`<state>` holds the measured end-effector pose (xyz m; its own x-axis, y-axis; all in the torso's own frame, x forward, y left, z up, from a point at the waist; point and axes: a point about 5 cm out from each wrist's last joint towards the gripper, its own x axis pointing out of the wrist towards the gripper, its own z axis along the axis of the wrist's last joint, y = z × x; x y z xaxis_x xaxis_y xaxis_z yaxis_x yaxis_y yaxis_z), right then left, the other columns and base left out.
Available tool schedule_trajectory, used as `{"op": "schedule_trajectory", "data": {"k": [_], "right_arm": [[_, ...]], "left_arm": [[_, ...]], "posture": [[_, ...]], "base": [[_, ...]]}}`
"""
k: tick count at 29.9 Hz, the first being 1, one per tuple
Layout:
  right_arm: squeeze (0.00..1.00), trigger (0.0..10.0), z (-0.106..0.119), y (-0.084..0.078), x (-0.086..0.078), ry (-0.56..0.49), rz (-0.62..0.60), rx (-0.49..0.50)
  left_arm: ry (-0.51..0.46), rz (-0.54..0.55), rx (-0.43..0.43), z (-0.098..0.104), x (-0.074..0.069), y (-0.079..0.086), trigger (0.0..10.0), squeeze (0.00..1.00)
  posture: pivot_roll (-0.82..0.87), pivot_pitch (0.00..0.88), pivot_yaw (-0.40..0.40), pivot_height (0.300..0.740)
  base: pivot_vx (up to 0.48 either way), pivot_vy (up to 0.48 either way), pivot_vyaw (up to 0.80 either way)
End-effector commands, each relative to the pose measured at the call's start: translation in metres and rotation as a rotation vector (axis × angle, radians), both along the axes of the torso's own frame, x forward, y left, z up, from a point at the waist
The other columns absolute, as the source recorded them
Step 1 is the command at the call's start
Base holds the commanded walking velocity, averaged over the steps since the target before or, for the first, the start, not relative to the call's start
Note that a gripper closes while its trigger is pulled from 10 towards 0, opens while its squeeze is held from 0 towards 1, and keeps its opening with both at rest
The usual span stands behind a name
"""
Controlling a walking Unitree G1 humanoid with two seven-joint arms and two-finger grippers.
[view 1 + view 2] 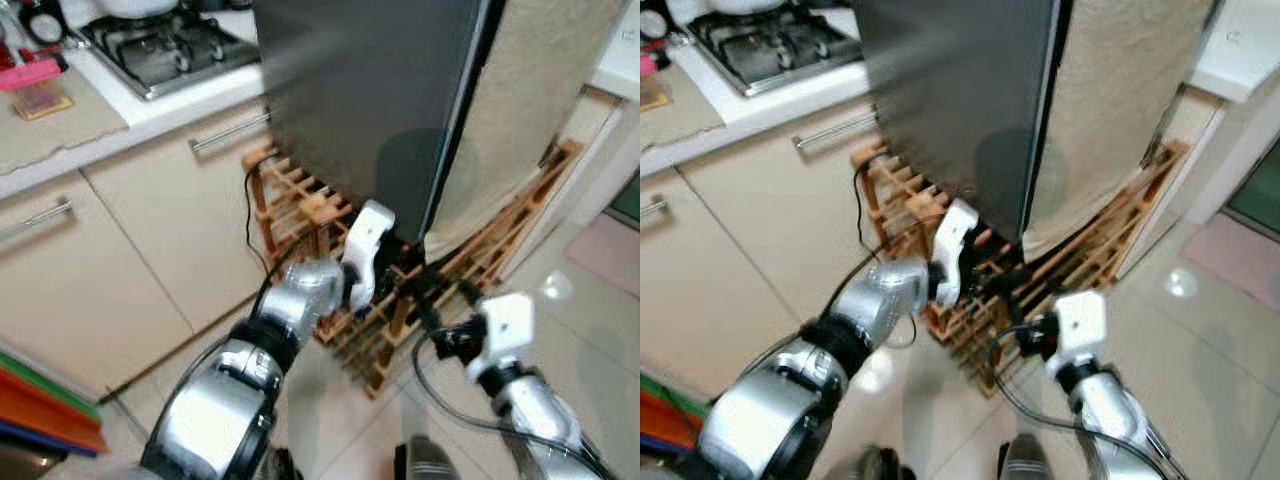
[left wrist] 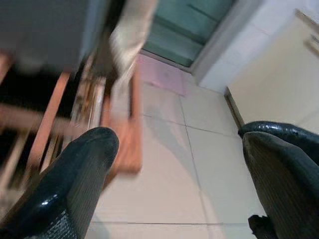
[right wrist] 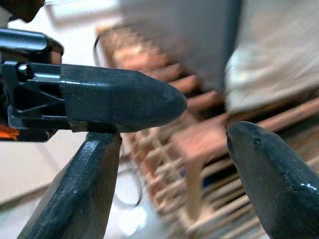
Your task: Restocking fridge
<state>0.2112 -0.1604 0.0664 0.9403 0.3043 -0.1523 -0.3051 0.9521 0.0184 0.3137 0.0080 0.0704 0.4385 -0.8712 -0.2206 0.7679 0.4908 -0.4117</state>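
While the dark grey fridge [image 1: 370,110] stands closed, just beside the counter with the gas hob [image 1: 165,48], both arms reach low toward its bottom edge, where a wooden lattice rack [image 1: 310,215] sits under and in front of it. The left gripper [image 2: 174,179] has its fingers spread wide apart and holds nothing; the right gripper [image 3: 169,149] is likewise parted and empty, and sits close in front of the rack's slats. My reading is that the risk lies in this crowding: the two grippers are near one another and near the rack, so a finger could catch a wooden bar or the black cable [image 1: 250,215] hanging by it, and tug the rack or the beige cloth [image 1: 520,110] draped down the fridge's side. Blur suggests motion, which makes a clean approach harder. As for containers, the fridge's contents are hidden behind its door, and the rack's cells look empty as far as can be told. No item to stock is in either gripper.
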Motion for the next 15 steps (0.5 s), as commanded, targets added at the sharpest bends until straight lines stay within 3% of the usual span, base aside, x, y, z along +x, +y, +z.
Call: {"op": "schedule_trajectory", "data": {"k": [1, 15], "right_arm": [[0.12, 10.0, 0.0296, -0.0103, 0.0112, -0.149, -0.054, 0.008], [0.12, 10.0, 0.0296, -0.0103, 0.0112, -0.149, -0.054, 0.008]], "left_arm": [[-0.482, -0.405, -0.223, 0.1651, -0.0269, -0.1440, 10.0, 0.00], [-0.482, -0.405, -0.223, 0.1651, -0.0269, -0.1440, 10.0, 0.00]], "posture": [[-0.27, 0.048, 0.084, 0.693], [-0.27, 0.048, 0.084, 0.693]], "base": [[0.000, 0.000, 0.00], [0.000, 0.000, 0.00]]}}
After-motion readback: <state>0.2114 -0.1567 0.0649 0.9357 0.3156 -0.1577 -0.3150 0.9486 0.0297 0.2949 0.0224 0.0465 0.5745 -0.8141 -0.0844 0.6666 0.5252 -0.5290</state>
